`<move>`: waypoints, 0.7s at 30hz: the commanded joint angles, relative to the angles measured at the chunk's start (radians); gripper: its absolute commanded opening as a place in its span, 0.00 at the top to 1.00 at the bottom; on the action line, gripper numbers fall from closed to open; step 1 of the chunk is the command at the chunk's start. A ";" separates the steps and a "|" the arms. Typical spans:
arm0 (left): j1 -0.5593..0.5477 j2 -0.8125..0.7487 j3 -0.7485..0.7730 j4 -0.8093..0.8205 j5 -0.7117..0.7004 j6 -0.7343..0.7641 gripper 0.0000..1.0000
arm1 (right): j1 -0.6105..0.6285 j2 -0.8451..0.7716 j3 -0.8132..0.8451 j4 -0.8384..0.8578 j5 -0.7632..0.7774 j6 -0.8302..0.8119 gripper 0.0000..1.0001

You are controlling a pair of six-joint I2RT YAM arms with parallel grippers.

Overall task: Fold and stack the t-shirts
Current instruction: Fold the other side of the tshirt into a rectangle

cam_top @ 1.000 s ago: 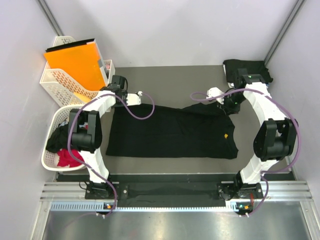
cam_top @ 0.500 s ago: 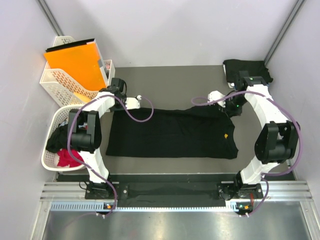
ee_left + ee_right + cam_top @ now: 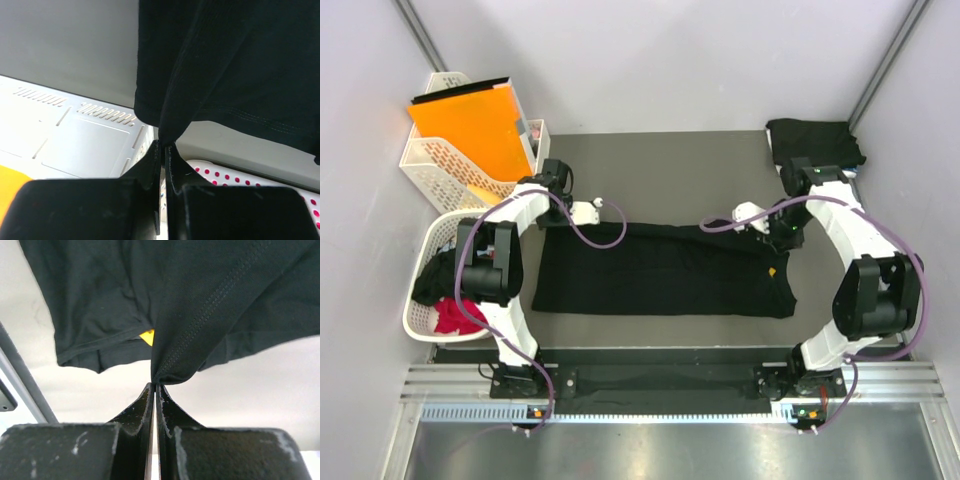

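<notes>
A black t-shirt [image 3: 660, 275] lies spread across the middle of the table, with a small yellow tag [image 3: 772, 270] near its right end. My left gripper [image 3: 604, 206] is shut on the shirt's far left edge, and the cloth [image 3: 225, 60] hangs from the fingertips [image 3: 157, 150] in the left wrist view. My right gripper [image 3: 758, 226] is shut on the far right edge. In the right wrist view a pinched fold of the shirt [image 3: 200, 290] rises from my right gripper [image 3: 155, 386], with the yellow tag [image 3: 146, 336] behind it.
A folded black shirt [image 3: 815, 140] lies at the back right corner. At the back left a white lattice basket [image 3: 425, 165] holds an orange folder [image 3: 470, 125]. A round white basket [image 3: 418, 322] at the left holds red [image 3: 455, 318] and black cloth.
Both grippers have come toward the near side with the shirt's far edge in them. The shirt now looks narrower from back to front.
</notes>
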 commanded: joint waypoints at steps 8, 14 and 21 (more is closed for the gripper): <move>0.021 -0.049 0.006 -0.054 -0.026 0.021 1.00 | 0.114 -0.124 -0.075 -0.080 0.018 -0.028 1.00; 0.023 -0.055 -0.008 -0.054 -0.022 0.022 1.00 | 0.152 -0.147 -0.108 -0.080 0.016 -0.022 1.00; 0.026 -0.059 -0.023 -0.048 -0.019 0.026 1.00 | 0.191 -0.170 -0.141 -0.077 0.024 -0.016 1.00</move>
